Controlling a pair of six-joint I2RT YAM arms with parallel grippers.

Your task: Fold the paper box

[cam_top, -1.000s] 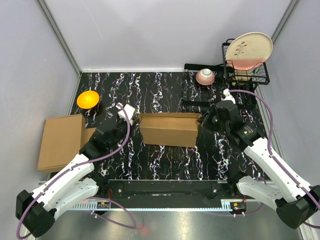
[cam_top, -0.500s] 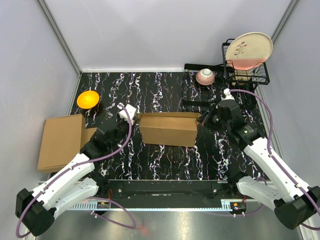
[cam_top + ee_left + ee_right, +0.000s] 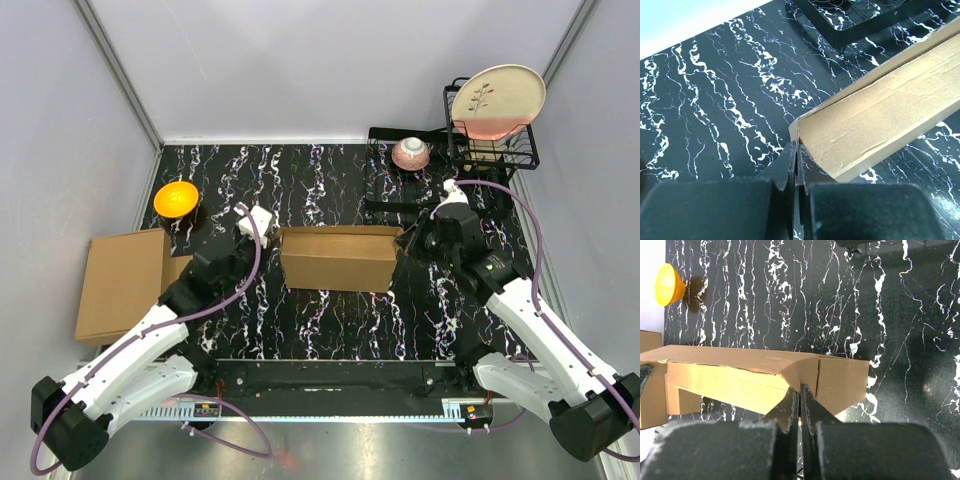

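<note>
Tightly, left fingers [image 3: 785,165] and right fingers [image 3: 790,405] pinch paper box [image 3: 338,258] end edges.

Left arm [image 3: 135,350], right arm [image 3: 545,320]: white link shells, black joints and bases. Purple cable [image 3: 542,255] looped along each. Matte black fingers [image 3: 784,162], tapered tips.

light: bright, even, overhead | shadows: soft, short | near foreground in wrist views: blurred

paper box [image 3: 338,258]: 1 | cardboard stack [image 3: 122,285]: 1 | bowls [image 3: 176,198]: 2 | plate [image 3: 497,100]: 1 | rack [image 3: 523,158]: 1
</note>
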